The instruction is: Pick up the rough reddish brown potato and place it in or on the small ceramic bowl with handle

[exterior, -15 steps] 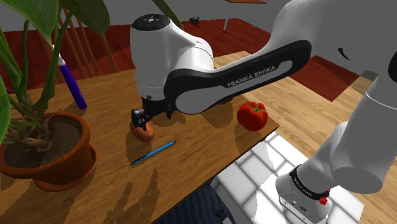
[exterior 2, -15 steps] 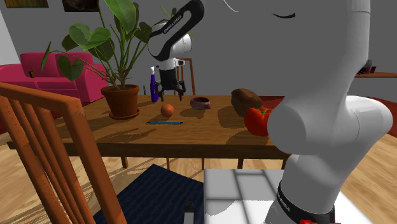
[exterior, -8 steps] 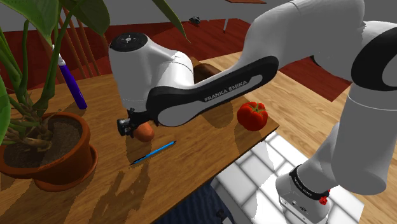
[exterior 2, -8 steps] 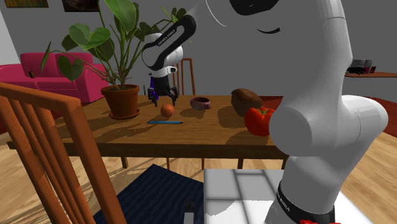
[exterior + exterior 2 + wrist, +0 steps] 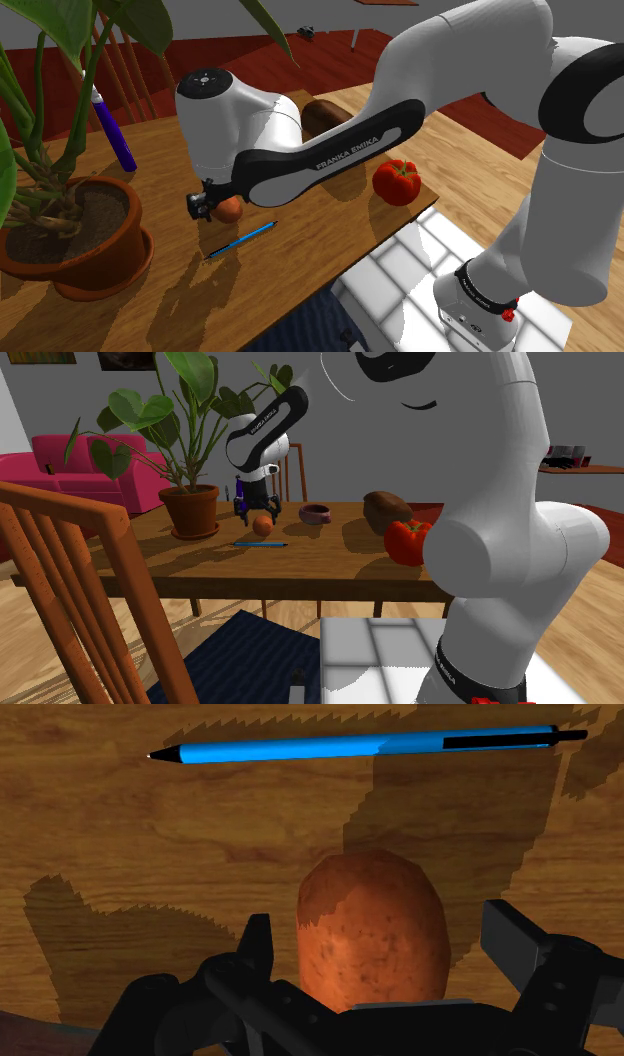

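The reddish-brown potato (image 5: 372,929) lies on the wooden table (image 5: 330,215), close to a blue pen (image 5: 360,744). My gripper (image 5: 385,944) is open and low over the potato, one finger on each side with a small gap on both. In the second exterior view the gripper (image 5: 257,508) hangs just above the potato (image 5: 263,524). The small brownish bowl (image 5: 315,512) stands on the table to that view's right of the potato. In the shoulder view the potato (image 5: 229,208) peeks out beside the gripper (image 5: 203,202), and the arm hides the bowl.
A red tomato (image 5: 397,182) sits near the table's corner and a dark loaf (image 5: 388,510) beyond it. A potted plant (image 5: 75,235) and a purple bottle (image 5: 113,130) stand at the shoulder view's left. A wooden chair (image 5: 90,582) fills the second exterior view's foreground.
The hand has turned, shifted toward the shoulder view's left and come down until its fingers flank the potato. Jaws stayed open. Potato and pen have not moved.
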Controlling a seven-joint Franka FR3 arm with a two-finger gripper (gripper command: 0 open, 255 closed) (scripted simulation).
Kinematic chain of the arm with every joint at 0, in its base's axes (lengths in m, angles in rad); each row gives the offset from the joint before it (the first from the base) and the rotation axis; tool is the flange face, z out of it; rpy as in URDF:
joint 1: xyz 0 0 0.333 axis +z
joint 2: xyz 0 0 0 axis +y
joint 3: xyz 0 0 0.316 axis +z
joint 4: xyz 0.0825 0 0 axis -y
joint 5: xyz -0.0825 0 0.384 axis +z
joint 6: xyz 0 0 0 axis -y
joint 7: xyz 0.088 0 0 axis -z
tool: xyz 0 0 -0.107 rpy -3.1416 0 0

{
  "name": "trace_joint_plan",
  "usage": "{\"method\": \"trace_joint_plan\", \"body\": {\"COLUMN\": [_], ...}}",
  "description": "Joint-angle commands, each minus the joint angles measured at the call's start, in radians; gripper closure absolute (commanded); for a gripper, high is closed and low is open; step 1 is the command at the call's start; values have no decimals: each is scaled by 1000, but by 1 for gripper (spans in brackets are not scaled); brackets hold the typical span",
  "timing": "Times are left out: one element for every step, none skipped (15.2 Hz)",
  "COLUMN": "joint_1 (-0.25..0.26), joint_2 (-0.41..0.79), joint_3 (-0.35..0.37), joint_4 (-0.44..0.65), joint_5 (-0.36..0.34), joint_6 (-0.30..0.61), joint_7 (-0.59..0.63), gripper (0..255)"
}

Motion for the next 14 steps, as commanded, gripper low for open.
{"method": "trace_joint_plan", "body": {"joint_1": [0, 0, 0, 0, 0, 0, 0, 0, 0, 0, 0, 0, 0, -1], "joint_2": [0, 0, 0, 0, 0, 0, 0, 0, 0, 0, 0, 0, 0, -6], "joint_3": [0, 0, 0, 0, 0, 0, 0, 0, 0, 0, 0, 0, 0, 2], "joint_4": [0, 0, 0, 0, 0, 0, 0, 0, 0, 0, 0, 0, 0, 4], "joint_5": [0, 0, 0, 0, 0, 0, 0, 0, 0, 0, 0, 0, 0, 5], "joint_6": [1, 1, 0, 0, 0, 0, 0, 0, 0, 0, 0, 0, 1, -9], "joint_7": [0, 0, 0, 0, 0, 0, 0, 0, 0, 0, 0, 0, 0, -4], "gripper": [0, 0, 0, 255, 255, 255, 255, 255, 255, 255, 255, 255, 255, 255]}}
